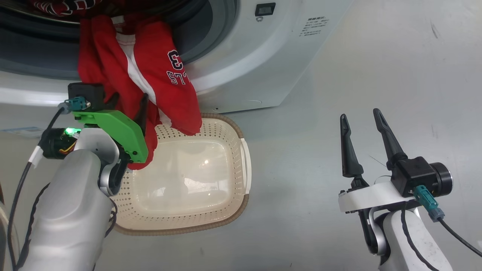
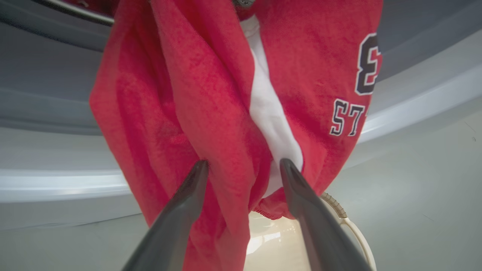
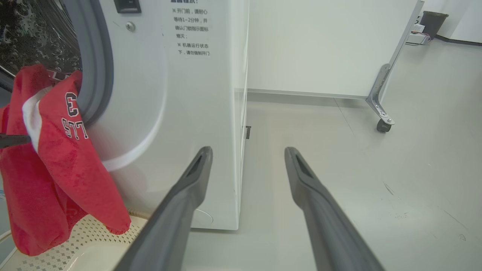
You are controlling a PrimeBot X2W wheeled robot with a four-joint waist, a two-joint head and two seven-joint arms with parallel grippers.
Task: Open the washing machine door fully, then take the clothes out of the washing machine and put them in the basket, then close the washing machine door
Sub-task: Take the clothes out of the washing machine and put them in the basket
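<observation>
Your left end effector (image 2: 243, 165) is spread wide, a fold of the red jersey (image 1: 165, 94) between its fingers, not pinched. The jersey hangs from the washing machine (image 1: 263, 56) just ahead, over the basket (image 1: 241, 195) below. Your right end effector (image 1: 359, 114) stands open, empty, well apart.

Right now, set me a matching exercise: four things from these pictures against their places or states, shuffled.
Things:
1. clothes
2. basket
3. left gripper
4. right gripper

Places or states:
A. open over bare floor
B. hanging out of the washing machine
C. on the floor under the hanging cloth
D. open, straddling the red cloth

Pairs: 1-B, 2-C, 3-D, 4-A
</observation>
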